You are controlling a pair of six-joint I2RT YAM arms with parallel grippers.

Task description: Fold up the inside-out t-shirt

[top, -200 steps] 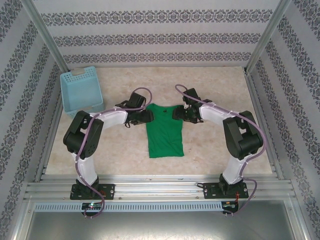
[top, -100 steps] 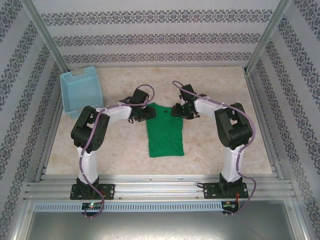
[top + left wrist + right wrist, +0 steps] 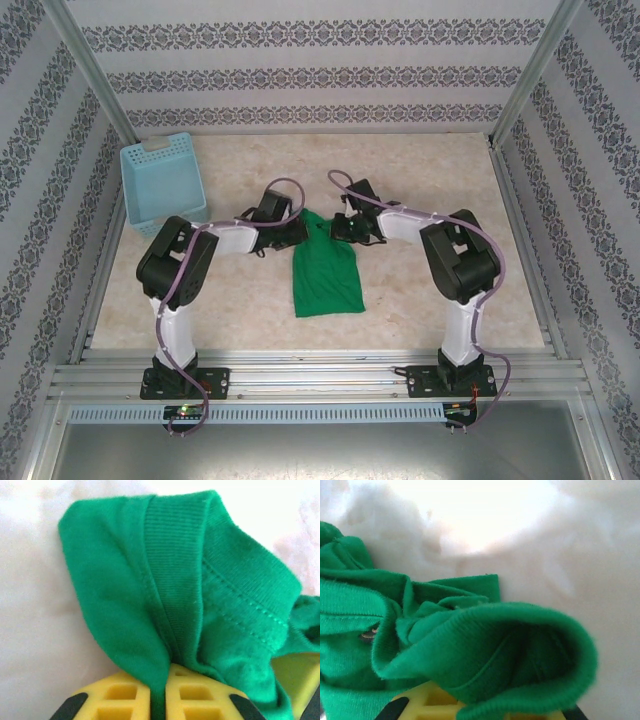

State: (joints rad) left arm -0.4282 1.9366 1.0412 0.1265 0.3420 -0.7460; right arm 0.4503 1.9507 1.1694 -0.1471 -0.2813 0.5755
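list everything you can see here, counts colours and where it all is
t-shirt: one, bright green, middle of the table, far end bunched up between the two grippers
basket: one, light blue plastic lattice, far left of the table
table: one, beige marbled top
walls: three, white with dark patterned bands, around the table
frame rails: several, silver metal, near edge under the arm bases
left arm: one, white and black, left of the t-shirt
right arm: one, white and black, right of the t-shirt
left gripper: one, yellow fingers, shut on the t-shirt
right gripper: one, yellow fingers, shut on the t-shirt
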